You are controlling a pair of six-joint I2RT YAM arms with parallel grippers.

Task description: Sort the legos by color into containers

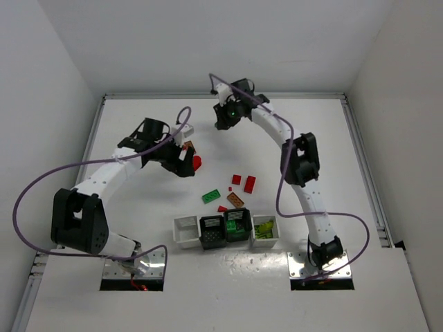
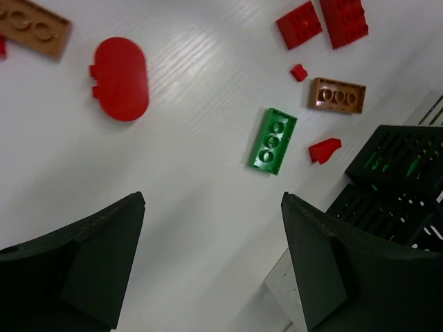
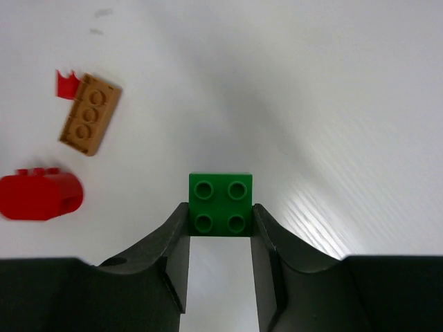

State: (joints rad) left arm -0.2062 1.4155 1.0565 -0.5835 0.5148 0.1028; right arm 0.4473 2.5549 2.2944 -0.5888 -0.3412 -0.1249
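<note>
Right gripper (image 3: 220,211): jaws pinched against both sides of a square green brick (image 3: 220,200). It hangs above the counter (image 3: 332,104) at the far end, well apart from the containers (image 1: 211,240). Pick step in hand. Left gripper (image 2: 213,207): jaws wide, empty, above loose legos (image 2: 273,140). Next, I judge: carry to the black bin (image 1: 237,211) showing green, release above it.

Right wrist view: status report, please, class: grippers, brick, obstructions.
Right gripper shut on green square brick. Left gripper open, empty. Tan brick, red piece lie clear.
</note>
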